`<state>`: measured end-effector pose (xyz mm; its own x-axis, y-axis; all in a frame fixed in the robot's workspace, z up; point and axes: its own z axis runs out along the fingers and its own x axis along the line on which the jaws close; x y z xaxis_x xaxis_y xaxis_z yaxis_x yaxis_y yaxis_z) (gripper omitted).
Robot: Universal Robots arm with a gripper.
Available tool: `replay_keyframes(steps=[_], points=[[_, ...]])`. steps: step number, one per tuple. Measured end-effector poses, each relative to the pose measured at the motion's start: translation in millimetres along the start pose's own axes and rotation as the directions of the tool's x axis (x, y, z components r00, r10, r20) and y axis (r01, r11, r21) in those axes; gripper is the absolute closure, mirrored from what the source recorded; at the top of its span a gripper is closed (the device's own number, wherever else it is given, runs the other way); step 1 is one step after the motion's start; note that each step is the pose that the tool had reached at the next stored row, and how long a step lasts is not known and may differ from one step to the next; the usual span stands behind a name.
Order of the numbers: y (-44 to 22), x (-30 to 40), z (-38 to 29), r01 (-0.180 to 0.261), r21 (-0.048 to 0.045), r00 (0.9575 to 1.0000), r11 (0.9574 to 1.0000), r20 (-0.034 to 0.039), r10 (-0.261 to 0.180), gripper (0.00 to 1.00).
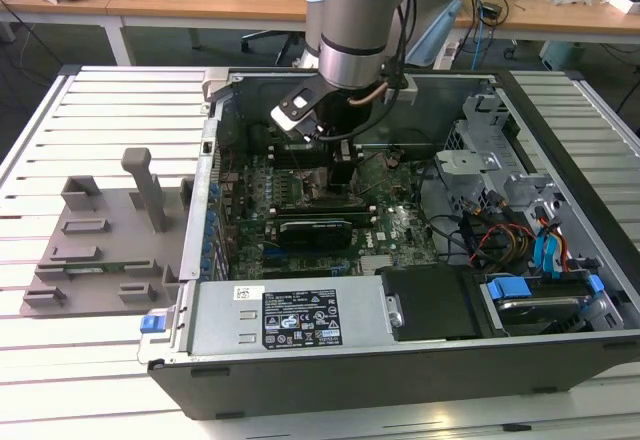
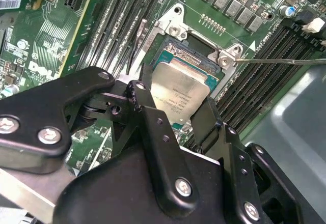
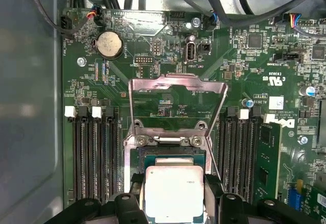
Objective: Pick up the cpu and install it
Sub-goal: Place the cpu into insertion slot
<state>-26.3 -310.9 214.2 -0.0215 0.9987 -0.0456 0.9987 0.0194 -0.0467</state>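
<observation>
Second wrist view, count: 1 cpu (image 2: 182,94), 1 gripper (image 2: 174,96), 2 fingers (image 2: 147,107).
Cpu look: flat square, silvery-grey metal top w/ faint print, green rim.
Cpu place: btwn the fingers, over open socket (image 2: 193,34).
Fingers: clamped on cpu's two opposite sides.
Socket lid (image 3: 177,102): 1, tipped up, just past fingertips.

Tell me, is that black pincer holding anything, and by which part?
Yes. The pincer grips the small silvery chip by two opposite edges, its top left bare, at the open socket.
</observation>
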Motion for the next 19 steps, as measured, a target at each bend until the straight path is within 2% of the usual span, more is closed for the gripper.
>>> replay_keyframes(steps=[8,19], points=[[-0.9,0.5,9.4,0.000,0.0000,1.0000,1.0000,0.0000,0.000,0.45],[-1.4,0.8,14.8,0.000,0.0000,1.0000,1.0000,0.0000,0.000,0.45]])
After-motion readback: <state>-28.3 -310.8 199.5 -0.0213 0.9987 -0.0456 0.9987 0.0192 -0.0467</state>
